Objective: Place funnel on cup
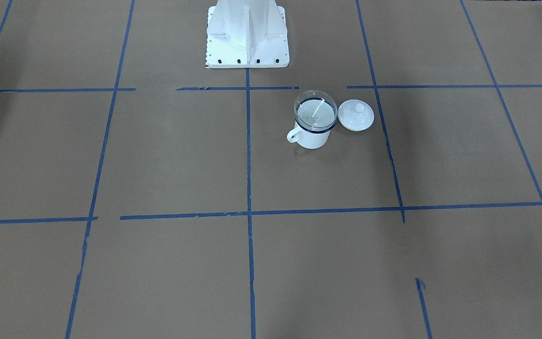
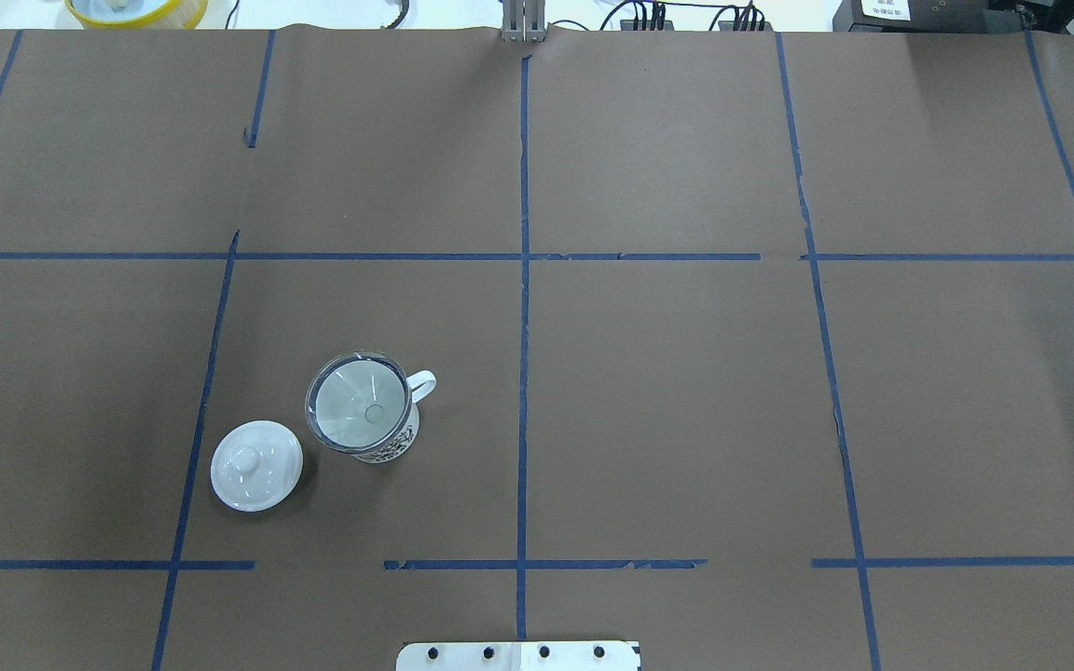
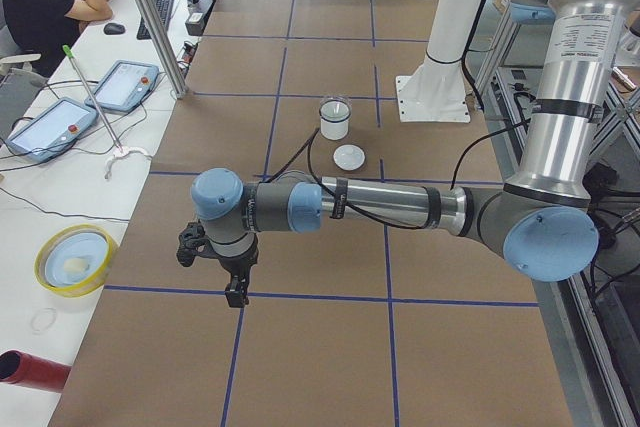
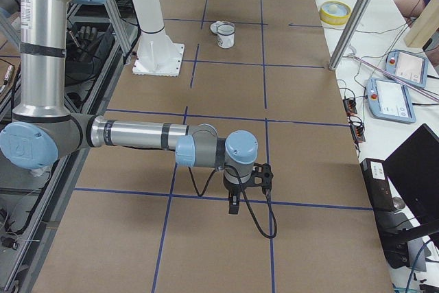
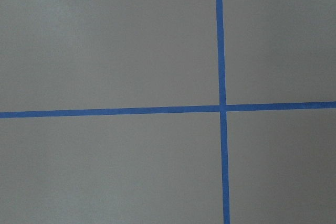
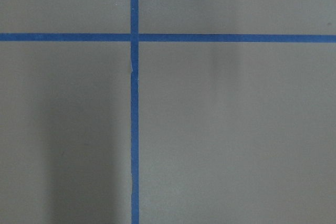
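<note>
**A:** What is seen at the left gripper (image 3: 236, 295)?

**B:** It is held above the table (image 3: 300, 357), pointed down. Under it a crossing of blue tape lines (image 5: 221, 107) is shown by the wrist view. Whether its jaws are spread or pressed together cannot be told, since it is caught only from the side.

**A:** Where are the task's things found from there?

**B:** They are well apart from that gripper, farther along the table toward the robot's right. The lid (image 2: 256, 465) is met first. It is laid flat, knob up, just beside the cup (image 1: 311, 139) on the side nearer the left gripper. The funnel (image 2: 357, 403) is seated upright in the cup's mouth. Its clear wall stands up above the dark blue rim. The cup's handle is turned away from the lid.

**A:** And the right gripper (image 4: 234, 207)?

**B:** It is also held above the table and pointed down, again over crossed tape lines. The cup and funnel are seen far off from it, past the white base (image 1: 247, 33). How its jaws stand cannot be told either.
</note>
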### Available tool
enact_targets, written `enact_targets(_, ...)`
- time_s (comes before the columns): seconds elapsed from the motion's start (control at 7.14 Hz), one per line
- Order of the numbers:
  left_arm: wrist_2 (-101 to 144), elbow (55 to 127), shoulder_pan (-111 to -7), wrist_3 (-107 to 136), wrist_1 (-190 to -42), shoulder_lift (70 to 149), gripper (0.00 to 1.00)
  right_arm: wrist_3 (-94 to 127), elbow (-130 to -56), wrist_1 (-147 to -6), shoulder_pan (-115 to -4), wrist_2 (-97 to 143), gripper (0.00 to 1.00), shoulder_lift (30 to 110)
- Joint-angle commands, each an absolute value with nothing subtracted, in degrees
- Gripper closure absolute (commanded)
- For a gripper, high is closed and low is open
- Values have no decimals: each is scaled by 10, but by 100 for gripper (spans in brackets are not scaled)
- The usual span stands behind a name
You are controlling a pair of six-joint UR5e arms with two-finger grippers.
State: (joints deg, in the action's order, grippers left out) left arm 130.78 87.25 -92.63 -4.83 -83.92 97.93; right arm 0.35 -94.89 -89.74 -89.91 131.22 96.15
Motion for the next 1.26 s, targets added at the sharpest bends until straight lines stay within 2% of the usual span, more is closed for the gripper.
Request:
enact_targets(0.0,1308,875,-927,-48,-838,978,0,4,-948,-897,-899,1312,0,962)
enact_targets(0.7,1355,901,-926,-40,-832,951,0,4,-949,-897,-899,1312,0,962)
enact_targets(1.12,1359,930,-926,-47,-730,957,0,4,-948,-897,-899,1312,0,962)
